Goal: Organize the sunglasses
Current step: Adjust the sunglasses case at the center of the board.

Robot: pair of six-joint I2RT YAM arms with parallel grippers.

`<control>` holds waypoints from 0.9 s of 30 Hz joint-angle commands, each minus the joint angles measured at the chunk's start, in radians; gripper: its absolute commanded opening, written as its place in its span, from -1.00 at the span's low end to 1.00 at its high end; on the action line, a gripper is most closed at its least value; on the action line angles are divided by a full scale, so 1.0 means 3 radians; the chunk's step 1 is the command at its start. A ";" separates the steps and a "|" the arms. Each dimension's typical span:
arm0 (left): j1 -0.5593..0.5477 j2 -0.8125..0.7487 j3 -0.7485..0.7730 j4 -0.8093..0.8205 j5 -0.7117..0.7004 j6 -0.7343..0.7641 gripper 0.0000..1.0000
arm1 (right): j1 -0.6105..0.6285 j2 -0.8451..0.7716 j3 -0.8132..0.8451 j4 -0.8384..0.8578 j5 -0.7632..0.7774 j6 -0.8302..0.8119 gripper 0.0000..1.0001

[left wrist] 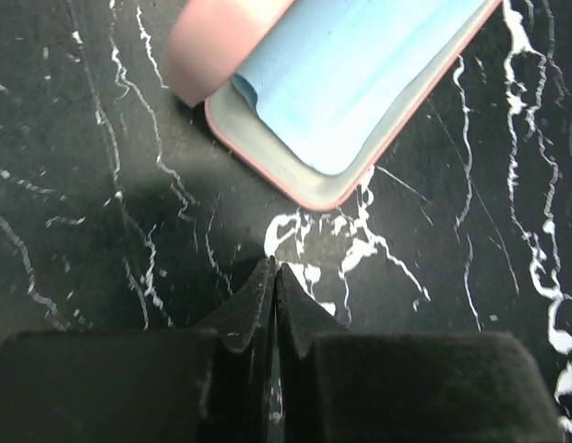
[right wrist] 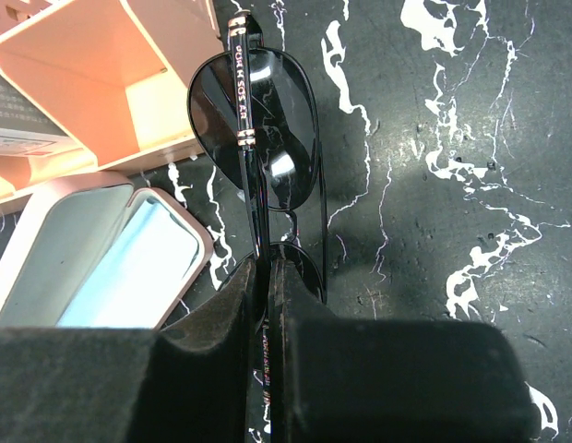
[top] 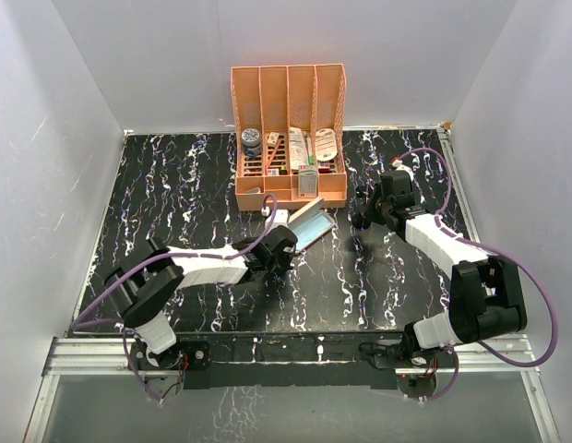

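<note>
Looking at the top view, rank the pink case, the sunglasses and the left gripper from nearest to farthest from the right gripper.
1. The sunglasses, clamped by a temple arm in the jaws of the right gripper.
2. The pink case, lying open just to its left.
3. The left gripper, farther left beyond the case, jaws shut.

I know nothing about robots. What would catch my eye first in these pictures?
First, the right gripper pinching black sunglasses by one temple arm, right of centre over the black marbled table. Next, the open pink case lying mid-table with a light blue cloth inside, the left gripper shut and empty just beside it. Behind both stands an orange desk organizer against the back wall.
</note>
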 commanded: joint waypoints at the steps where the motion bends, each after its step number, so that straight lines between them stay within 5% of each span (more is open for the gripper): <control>1: -0.0019 -0.0572 -0.0077 -0.0378 -0.0065 -0.0032 -1.00 | 0.0027 -0.0139 0.0000 0.0115 -0.0007 0.0013 -1.00; 6: 0.0061 -0.1036 -0.0048 -0.0628 -0.0426 0.0236 -1.00 | 0.0054 -0.0145 -0.0038 0.0137 -0.0015 0.0035 -1.00; 11: 0.0398 -0.1045 -0.0021 -0.0547 -0.0275 0.0397 -1.00 | 0.0079 -0.0149 -0.0042 0.0145 -0.0010 0.0043 -1.00; 27: 0.0803 -0.0229 0.0148 0.0252 -0.0062 0.0695 -1.00 | 0.0086 -0.0132 -0.0050 0.0118 0.0044 -0.0004 -1.00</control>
